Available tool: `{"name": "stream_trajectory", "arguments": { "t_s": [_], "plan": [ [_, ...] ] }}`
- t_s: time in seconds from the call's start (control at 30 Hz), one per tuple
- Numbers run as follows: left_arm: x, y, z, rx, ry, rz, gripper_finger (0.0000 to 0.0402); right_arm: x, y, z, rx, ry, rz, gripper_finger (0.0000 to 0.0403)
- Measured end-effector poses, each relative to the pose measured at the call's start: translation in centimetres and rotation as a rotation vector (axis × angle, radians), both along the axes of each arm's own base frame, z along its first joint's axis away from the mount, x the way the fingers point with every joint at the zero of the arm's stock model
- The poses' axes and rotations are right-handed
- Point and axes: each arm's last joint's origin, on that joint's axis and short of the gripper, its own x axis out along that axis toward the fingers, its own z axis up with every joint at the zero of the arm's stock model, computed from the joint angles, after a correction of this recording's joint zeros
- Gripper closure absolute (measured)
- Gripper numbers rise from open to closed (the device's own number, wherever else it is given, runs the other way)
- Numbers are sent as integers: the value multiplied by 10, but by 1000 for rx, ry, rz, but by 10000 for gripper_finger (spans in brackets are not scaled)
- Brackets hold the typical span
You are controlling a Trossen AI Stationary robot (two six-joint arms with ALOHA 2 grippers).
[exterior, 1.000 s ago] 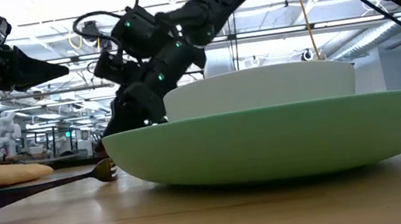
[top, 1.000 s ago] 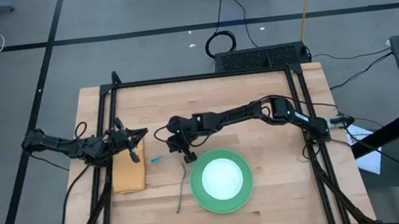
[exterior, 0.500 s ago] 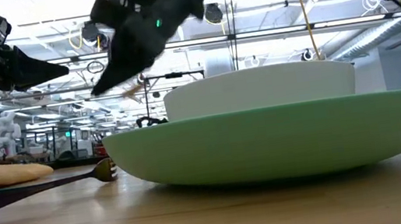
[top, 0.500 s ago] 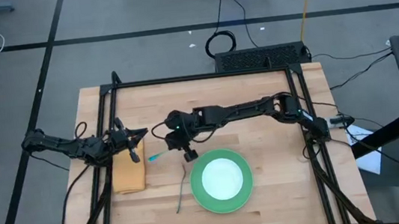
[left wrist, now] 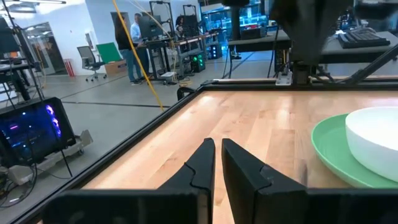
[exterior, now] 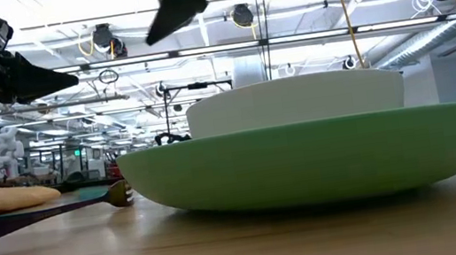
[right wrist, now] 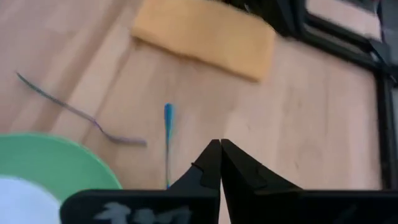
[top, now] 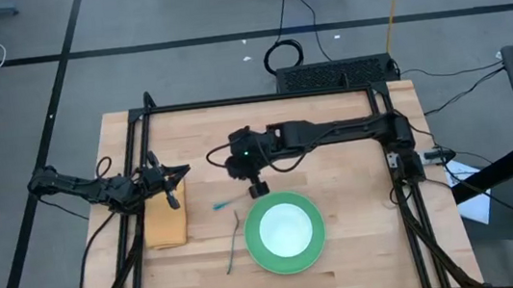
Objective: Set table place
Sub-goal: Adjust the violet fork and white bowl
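Observation:
The green plate (top: pixel 319 243) sits on the table's near middle and carries the white bowl (top: pixel 286 230). The fork (top: pixel 235 239) lies left of the plate. The spoon's blue handle (top: pixel 226 204) lies flat on the wood just beyond the fork; my right gripper's body hides the spoon's bowl in the right wrist view. The tan cloth (top: pixel 166 224) lies folded at the left. My right gripper (top: pixel 262 191) hangs shut and holding nothing, high above the plate's far-left rim, slanting down. My left gripper (top: pixel 186 171) waits level above the cloth's far end, shut but for a slit, holding nothing.
A black metal frame (top: pixel 261 98) edges the table. A black box (top: pixel 336 74) and cables lie beyond the far edge. Bare wood (top: pixel 331 116) spans the far half of the table and the strip right of the plate.
My right gripper has risen well clear of the table and drawn back toward the right and far edges, staying shut. The spoon's blue handle now lies a little farther right, nearer the plate, than a second ago. My left arm has kept still.

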Motion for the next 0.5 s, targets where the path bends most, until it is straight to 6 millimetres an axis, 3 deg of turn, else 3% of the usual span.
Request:
{"name": "stream_trajectory", "arguments": {
  "t_s": [0.27, 0.5],
  "plan": [
    [0, 0, 0, 0, 0, 0, 366, -9, -2, 3, -21, 52, -57, 402],
    [0, 0, 0, 0, 0, 0, 366, -9, -4, -12, -30, 78, -48, 402]
  ]
}}
